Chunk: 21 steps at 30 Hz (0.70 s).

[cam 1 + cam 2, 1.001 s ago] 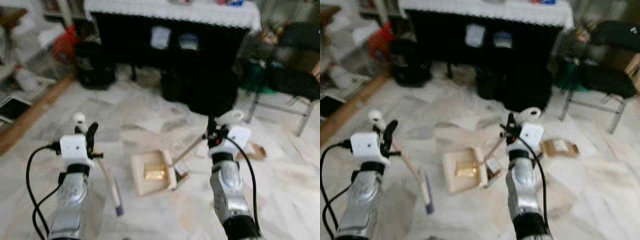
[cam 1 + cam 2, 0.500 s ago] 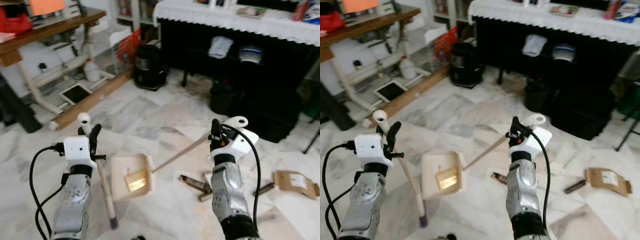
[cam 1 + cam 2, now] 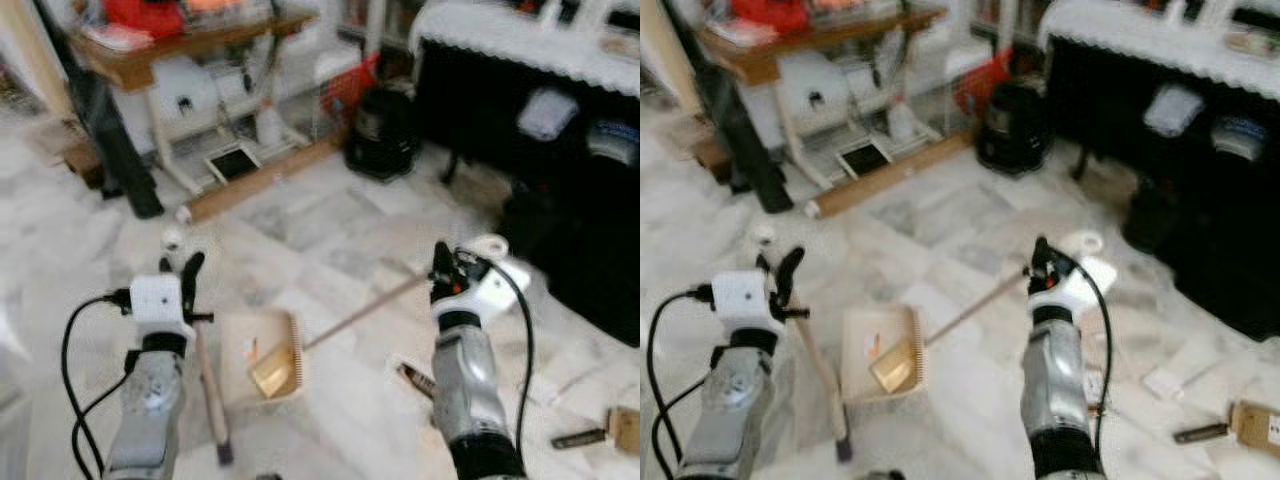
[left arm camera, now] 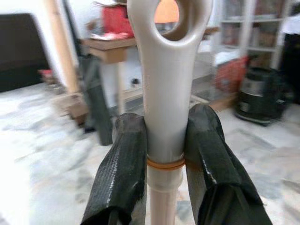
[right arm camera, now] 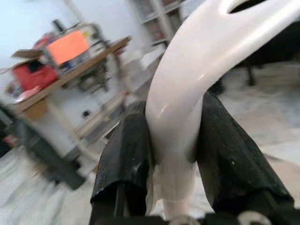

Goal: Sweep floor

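Left eye view: my left gripper (image 3: 183, 268) clamps the broom (image 3: 207, 385), my right gripper (image 3: 447, 268) the dustpan handle (image 3: 365, 310), one yellowish scrap (image 3: 274, 368) in the dustpan (image 3: 262, 357) on the marble floor (image 3: 330, 230), litter (image 3: 417, 379) beside my right arm left to sweep

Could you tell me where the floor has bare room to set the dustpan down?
Bare marble lies ahead of the dustpan, toward the wooden plank. It is crowded on the robot's right, with the wrapper and cardboard, and near the black table.
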{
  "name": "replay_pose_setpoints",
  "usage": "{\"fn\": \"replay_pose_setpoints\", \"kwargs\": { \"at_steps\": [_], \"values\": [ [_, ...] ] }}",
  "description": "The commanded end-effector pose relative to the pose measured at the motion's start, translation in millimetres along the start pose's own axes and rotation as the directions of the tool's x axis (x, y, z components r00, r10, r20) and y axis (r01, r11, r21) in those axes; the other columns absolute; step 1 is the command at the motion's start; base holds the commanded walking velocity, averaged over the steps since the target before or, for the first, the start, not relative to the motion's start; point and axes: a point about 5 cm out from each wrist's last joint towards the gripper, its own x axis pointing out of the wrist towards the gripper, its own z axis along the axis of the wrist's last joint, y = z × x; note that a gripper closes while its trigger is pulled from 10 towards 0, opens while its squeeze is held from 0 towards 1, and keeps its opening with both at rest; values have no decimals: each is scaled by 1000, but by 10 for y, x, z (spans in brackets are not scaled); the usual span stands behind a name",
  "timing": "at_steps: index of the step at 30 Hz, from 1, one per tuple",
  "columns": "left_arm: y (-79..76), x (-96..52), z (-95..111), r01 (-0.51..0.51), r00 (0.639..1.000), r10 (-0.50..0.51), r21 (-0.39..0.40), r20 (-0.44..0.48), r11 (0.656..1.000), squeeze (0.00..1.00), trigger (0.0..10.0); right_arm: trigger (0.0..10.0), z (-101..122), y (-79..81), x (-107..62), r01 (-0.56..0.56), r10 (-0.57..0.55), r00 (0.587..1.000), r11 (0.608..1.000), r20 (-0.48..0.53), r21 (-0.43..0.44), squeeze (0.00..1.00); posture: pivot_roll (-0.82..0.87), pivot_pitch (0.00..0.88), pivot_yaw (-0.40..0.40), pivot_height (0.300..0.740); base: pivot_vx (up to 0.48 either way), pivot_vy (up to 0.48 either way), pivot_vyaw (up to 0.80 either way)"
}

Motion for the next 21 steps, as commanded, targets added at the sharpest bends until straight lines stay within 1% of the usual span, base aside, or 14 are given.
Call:
{"fn": "replay_pose_setpoints", "kwargs": {
  "at_steps": [1, 3, 6, 8, 9, 12, 14, 18, 21],
  "values": [
    [21, 27, 88, -15, 999, 14, 11, 49, 1000, 0, 10000, 10000, 120, 31, 30, -15, 13, 998, 999, 57, 35, 0, 83, 46, -24, 740, 0, 0, 800],
    [31, 36, 97, -15, 999, 14, 19, 53, 1000, 0, 10000, 10000, 116, 6, 32, -7, 5, 999, 999, 50, 48, 0, 86, 50, -20, 740, 0, 0, 800],
    [35, 40, 103, -13, 998, 12, 20, 54, 1000, 0, 10000, 10000, 98, -13, 33, 8, -12, 999, 994, 36, 109, 0, 89, 54, -19, 740, 0, 0, 752],
    [36, 41, 104, -11, 998, 10, 22, 54, 1000, 0, 10000, 10000, 95, -14, 33, 9, -12, 999, 994, 34, 109, 0, 88, 55, -19, 740, 0, 0, 594],
    [36, 42, 103, -10, 998, 9, 24, 54, 1000, 0, 10000, 10000, 94, -12, 34, 7, -11, 999, 995, 33, 104, 0, 87, 56, -19, 740, 0, 0, 594],
    [24, 37, 99, -11, 999, 10, 21, 52, 1000, 0, 10000, 10000, 98, 17, 35, -8, 5, 999, 996, 35, 84, 0, 86, 62, -21, 740, 0, 0, 0],
    [19, 36, 98, -12, 999, 11, 18, 51, 1000, 0, 10000, 10000, 113, 17, 35, -9, 6, 999, 997, 41, 71, 0, 85, 64, -21, 740, 0, 0, 606],
    [40, 27, 64, -25, 999, 25, 14, 39, 1000, 0, 10000, 10000, 137, -17, 33, -7, 6, 999, 1000, 47, 17, 0, 82, 68, -23, 740, 0, 0, 794],
    [49, 22, 43, -30, 999, 29, 16, 33, 999, 0, 10000, 10000, 137, -28, 29, -5, 5, 999, 1000, 46, 17, 0, 76, 67, -28, 740, 0, 0, 800]
  ]
}}
